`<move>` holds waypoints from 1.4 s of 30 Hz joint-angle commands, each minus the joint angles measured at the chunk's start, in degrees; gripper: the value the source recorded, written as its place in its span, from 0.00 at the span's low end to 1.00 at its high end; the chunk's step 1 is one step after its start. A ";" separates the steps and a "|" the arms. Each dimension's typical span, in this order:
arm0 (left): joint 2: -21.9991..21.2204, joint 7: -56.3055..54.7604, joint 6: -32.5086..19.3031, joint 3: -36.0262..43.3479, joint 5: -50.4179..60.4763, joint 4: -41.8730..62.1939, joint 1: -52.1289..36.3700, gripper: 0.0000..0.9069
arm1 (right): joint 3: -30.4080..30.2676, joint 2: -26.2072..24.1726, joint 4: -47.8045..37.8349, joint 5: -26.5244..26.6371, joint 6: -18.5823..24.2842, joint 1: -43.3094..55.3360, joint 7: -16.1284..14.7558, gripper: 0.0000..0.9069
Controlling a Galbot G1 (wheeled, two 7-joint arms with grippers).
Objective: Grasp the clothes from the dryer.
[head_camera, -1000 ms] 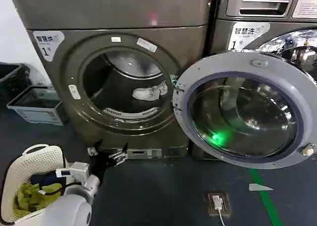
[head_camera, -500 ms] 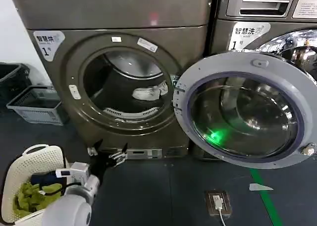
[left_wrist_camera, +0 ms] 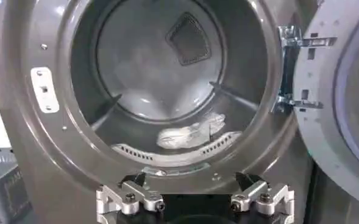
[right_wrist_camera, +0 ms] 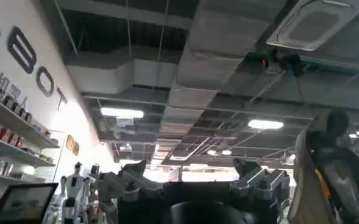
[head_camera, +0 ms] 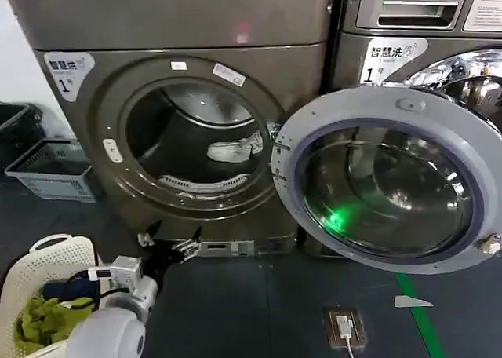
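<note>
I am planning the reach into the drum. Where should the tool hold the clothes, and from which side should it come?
Probably grip the clothes at the raised crumpled middle. They lie low in the dryer drum behind the lip, so the open left tool should come straight in through the porthole, over the lip, then down onto the bundle.

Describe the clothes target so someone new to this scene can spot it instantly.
Start at the dryer, the big bronze-grey machine on the left with its round door swung open to the right. Look through the porthole into the steel drum: the clothes lie low on the right side of the drum floor. They are a small white-grey crumpled bundle, unlike the yellow-green cloth in the white basket on the floor.
</note>
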 commanded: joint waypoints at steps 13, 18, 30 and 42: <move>-0.32 -0.08 2.81 0.05 0.20 0.49 -0.03 1.00 | 0.21 0.36 -0.14 0.03 0.24 0.02 -0.01 1.00; -0.57 -0.05 2.81 0.22 0.27 0.55 0.05 1.00 | 0.04 0.66 -0.09 0.03 0.31 0.08 -0.03 1.00; -0.50 0.13 2.81 0.23 0.30 0.77 -0.02 1.00 | 0.17 0.74 -0.07 0.05 0.36 -0.16 -0.10 1.00; -0.38 0.53 2.81 0.45 0.71 1.42 0.17 1.00 | 0.07 0.92 0.15 0.04 0.44 -0.09 -0.06 1.00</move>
